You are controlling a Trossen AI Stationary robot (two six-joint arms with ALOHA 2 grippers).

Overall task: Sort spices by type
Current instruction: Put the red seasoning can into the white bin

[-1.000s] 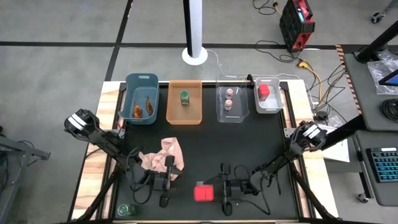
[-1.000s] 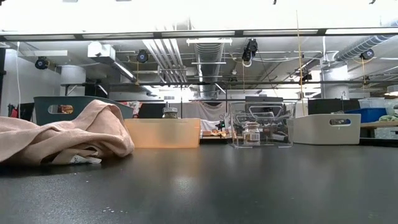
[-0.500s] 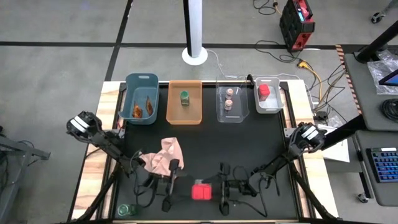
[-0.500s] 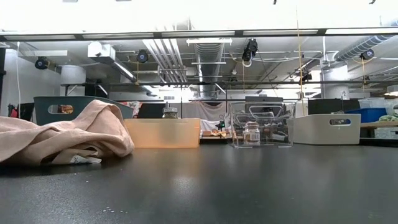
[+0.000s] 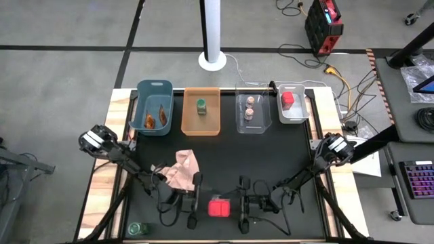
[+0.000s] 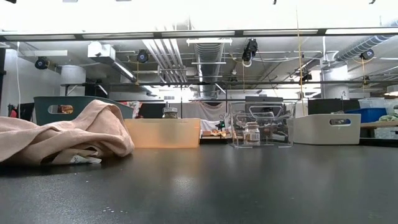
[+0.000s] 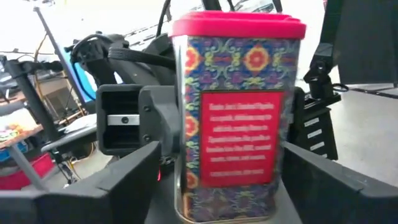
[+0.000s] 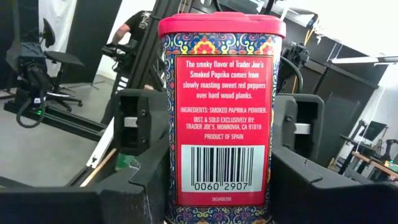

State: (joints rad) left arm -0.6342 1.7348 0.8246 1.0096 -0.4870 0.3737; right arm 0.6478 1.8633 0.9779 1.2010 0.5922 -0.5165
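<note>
red tin [image 8: 222,118] | "Trader Joe's Smoked Paprika Powder" | "Product of Spain"

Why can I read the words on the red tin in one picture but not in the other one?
In the right wrist view the red tin is sharp and evenly lit, so its label reads clearly. In the left wrist view the same tin looks soft and out of focus, with bright light washing out the room behind it, so its print smears.
</note>
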